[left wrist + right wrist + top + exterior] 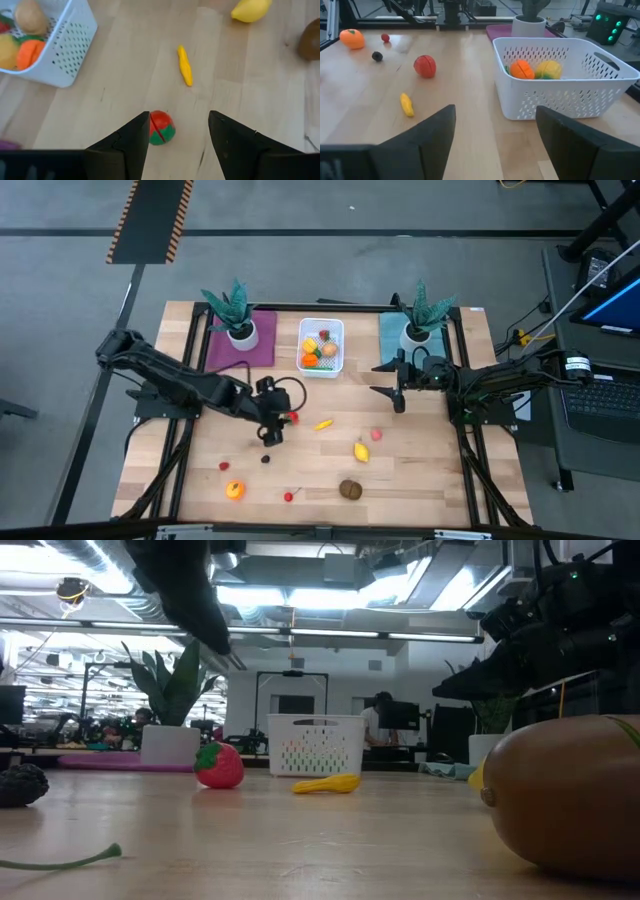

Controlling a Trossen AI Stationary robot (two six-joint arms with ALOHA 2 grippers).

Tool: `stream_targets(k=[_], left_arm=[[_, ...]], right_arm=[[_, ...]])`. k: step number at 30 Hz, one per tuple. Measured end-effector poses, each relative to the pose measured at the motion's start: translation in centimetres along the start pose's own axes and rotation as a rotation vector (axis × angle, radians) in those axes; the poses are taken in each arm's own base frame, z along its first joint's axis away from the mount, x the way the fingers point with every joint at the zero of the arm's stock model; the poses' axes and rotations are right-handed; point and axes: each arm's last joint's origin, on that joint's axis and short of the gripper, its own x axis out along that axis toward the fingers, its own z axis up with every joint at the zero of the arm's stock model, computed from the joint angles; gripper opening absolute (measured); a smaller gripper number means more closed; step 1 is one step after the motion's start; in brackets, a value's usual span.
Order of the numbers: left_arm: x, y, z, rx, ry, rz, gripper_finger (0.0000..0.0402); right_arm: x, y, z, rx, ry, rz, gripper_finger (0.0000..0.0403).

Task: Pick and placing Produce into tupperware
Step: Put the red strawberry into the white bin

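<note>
- My left gripper (177, 132) hangs with its fingers part open and nothing between them, just above the small round red toy strawberry with a green cap (161, 127), which lies on the wooden table (420, 470) near its middle.
- I judge the strawberry light, hard plastic and apt to roll; I would pinch it across its red middle.
- The slim yellow toy banana (185, 65) lies at three o'clock from the strawberry.
- The white perforated plastic tub (320, 346) stands at the table's twelve o'clock, already holding orange, yellow and red pieces.
- My right gripper (385, 378) waits wide and empty at the tub's four o'clock.
</note>
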Motion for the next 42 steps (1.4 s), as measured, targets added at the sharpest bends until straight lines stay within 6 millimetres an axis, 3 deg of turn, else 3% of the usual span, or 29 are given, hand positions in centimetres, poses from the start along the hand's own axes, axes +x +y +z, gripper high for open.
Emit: stream_targets(k=[8,18,25,34,42], left_arm=[[2.0,-1.1,0.5,-0.061,0.069,0.04,0.0195],[2.5,-1.5,1.3,-0.178,0.137,0.096,0.0195],[2.7,-0.7,1.5,-0.263,0.146,0.13,0.0195],[6.1,0.2,0.8,-0.287,0.291,0.153,0.0195],[7.2,0.4,0.6,-0.303,0.325,0.153,0.0195]], right_arm=[[0.0,0.0,0.0,-0.008,0.002,0.0,0.0278],[0.0,0.0,-0.3,-0.007,0.031,0.002,0.0278],[0.0,0.0,-0.3,-0.007,0.031,0.002,0.0278],[0.0,0.0,-0.4,-0.004,0.041,0.002,0.0278],[0.0,0.0,-0.4,-0.004,0.045,0.003,0.0278]])
